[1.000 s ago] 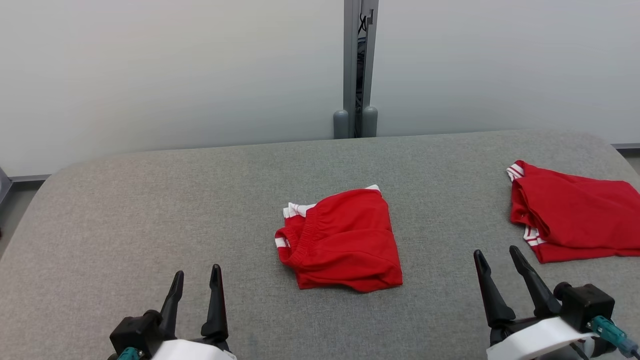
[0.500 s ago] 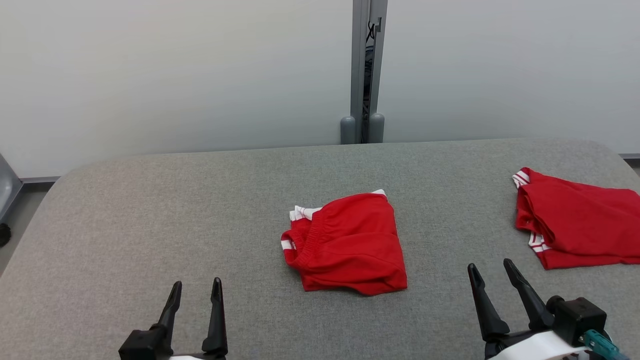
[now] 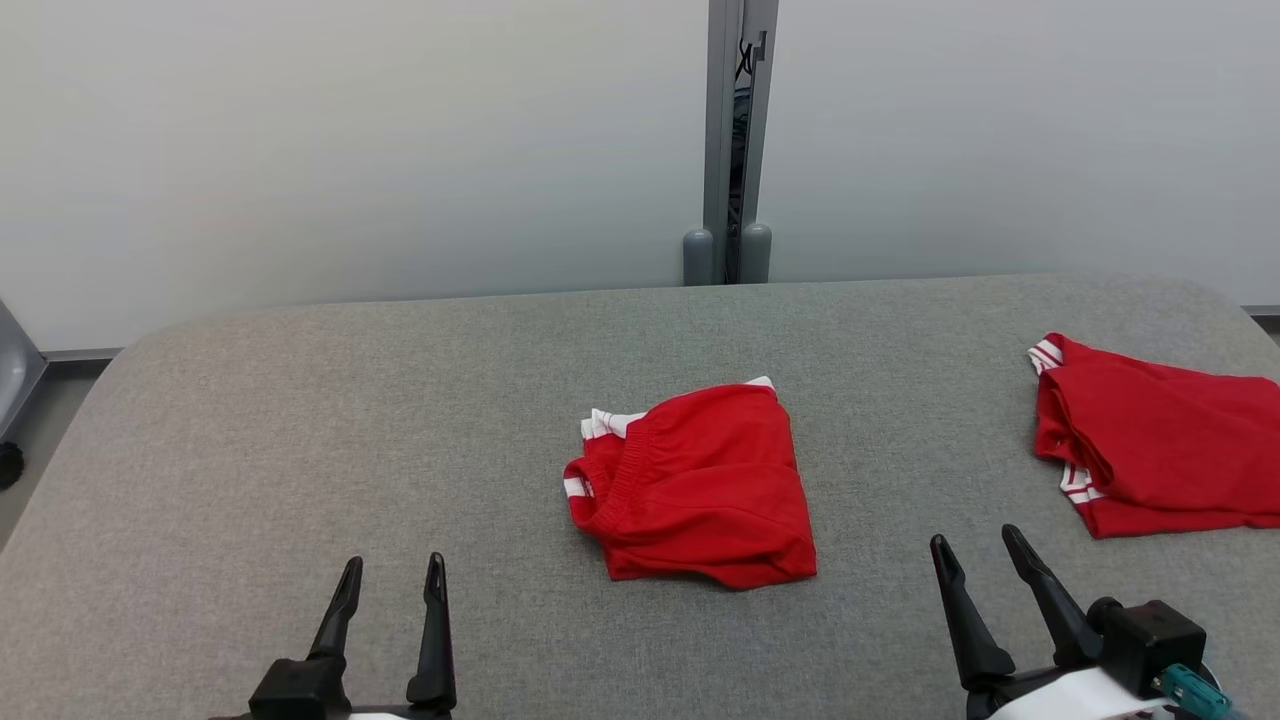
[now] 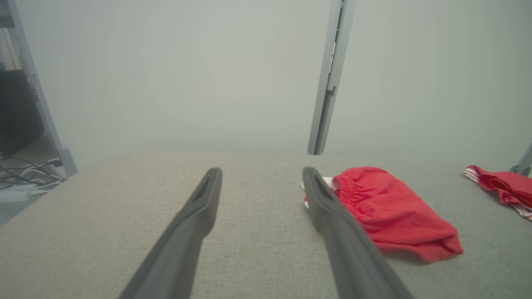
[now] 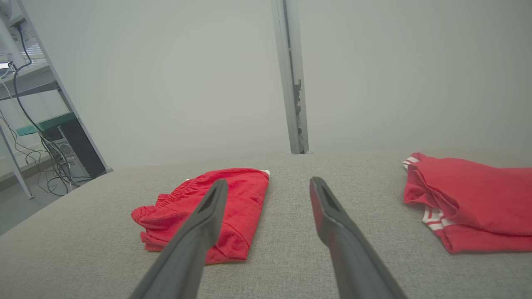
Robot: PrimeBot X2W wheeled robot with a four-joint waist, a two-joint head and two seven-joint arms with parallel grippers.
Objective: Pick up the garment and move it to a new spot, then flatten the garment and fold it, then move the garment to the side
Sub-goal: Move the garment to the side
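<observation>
A red garment with white trim and an elastic waistband lies folded in a compact bundle at the middle of the grey padded table. The left wrist view has this garment just right of my fingers, and in the right wrist view the garment lies ahead to the left. My left gripper stands open near the front edge, left of the bundle, holding nothing. My right gripper is open too, front right of it, also holding nothing. Seen from the wrists, the left gripper and right gripper hover above bare cloth.
A second red garment with white stripes lies folded at the table's right edge, beyond my right gripper. A grey post rises along the pale wall behind the table. Cables and a rack stand off the table's left side.
The head view has shifted a little, so both grippers sit lower in it. Neither garment has moved on the table, and both grippers stay open.
</observation>
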